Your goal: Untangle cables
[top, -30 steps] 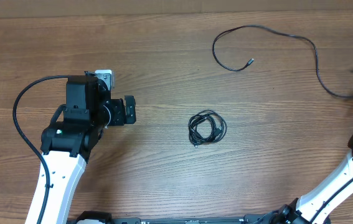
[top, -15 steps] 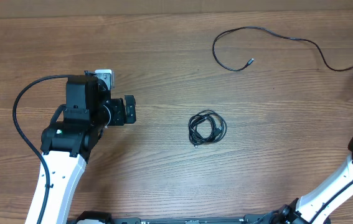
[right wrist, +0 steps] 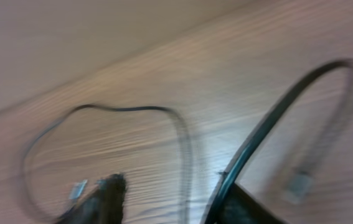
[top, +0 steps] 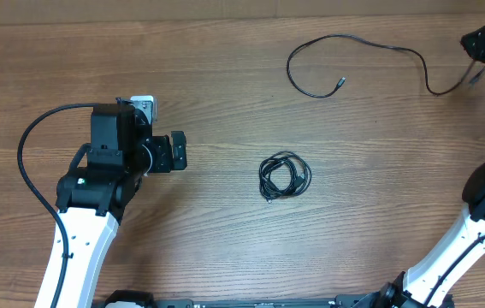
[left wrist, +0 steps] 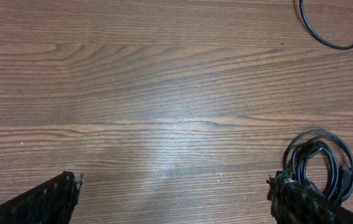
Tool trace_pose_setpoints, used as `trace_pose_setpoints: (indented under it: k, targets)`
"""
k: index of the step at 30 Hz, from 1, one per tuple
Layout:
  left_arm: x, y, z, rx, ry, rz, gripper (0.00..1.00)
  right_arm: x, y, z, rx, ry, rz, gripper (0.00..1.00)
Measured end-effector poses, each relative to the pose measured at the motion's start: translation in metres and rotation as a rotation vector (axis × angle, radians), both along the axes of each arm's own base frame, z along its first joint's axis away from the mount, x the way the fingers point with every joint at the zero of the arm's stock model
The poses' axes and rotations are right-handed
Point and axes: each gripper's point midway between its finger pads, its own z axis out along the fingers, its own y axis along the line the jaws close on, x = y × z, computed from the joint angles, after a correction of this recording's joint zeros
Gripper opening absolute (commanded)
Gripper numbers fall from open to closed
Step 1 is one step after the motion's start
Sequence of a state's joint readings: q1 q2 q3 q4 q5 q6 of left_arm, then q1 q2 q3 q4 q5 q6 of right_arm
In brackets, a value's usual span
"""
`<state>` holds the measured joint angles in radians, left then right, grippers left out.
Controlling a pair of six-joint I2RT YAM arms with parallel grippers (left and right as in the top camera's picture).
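Coiled cable [top: 286, 175]: overhead, left wrist only

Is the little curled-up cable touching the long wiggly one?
Apart. The overhead view shows a wide stretch of bare table between the curled-up cable and the long cable.

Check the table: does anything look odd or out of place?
Nothing looks damaged or spilled. The coiled cable sits bundled in the middle; the long cable sprawls loose toward the far right, one end by the right tool.
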<state>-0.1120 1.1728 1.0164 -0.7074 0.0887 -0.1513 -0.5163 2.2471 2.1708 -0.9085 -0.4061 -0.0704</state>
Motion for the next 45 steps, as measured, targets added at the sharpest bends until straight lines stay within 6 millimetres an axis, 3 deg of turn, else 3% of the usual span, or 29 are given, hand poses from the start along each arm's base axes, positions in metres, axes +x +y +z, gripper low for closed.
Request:
trace_pose_setpoints:
  k: [3,8,14,22,29,33,39,45]
  targets:
    - [0.000,0.000,0.000,0.000,0.000,0.000,1.00,-0.015,-0.032,-0.016,-0.050,0.104,-0.208,0.95]
    - [0.000,0.000,0.000,0.000,-0.001,0.000,1.00,-0.041,-0.065,-0.026,-0.105,0.203,-0.401,0.96]
    - [0.000,0.000,0.000,0.000,-0.001,0.000,1.00,-0.054,-0.071,-0.031,-0.137,0.262,-0.482,1.00]
    - [0.000,0.000,0.000,0.000,-0.001,0.000,0.99,-0.088,-0.090,-0.038,-0.205,0.375,-0.679,1.00]
    - [0.000,0.000,0.000,0.000,0.000,0.000,0.99,-0.121,-0.106,-0.076,-0.160,0.508,-0.768,1.00]
    - [0.000,0.000,0.000,0.000,0.000,0.000,0.99,-0.132,-0.107,-0.102,-0.114,0.552,-0.784,0.84]
    - [0.000,0.000,0.000,0.000,0.000,0.000,1.00,-0.127,-0.097,-0.134,-0.028,0.535,-0.761,0.84]
    - [0.000,0.000,0.000,0.000,0.003,0.000,1.00,-0.117,-0.087,-0.155,0.039,0.493,-0.727,0.25]
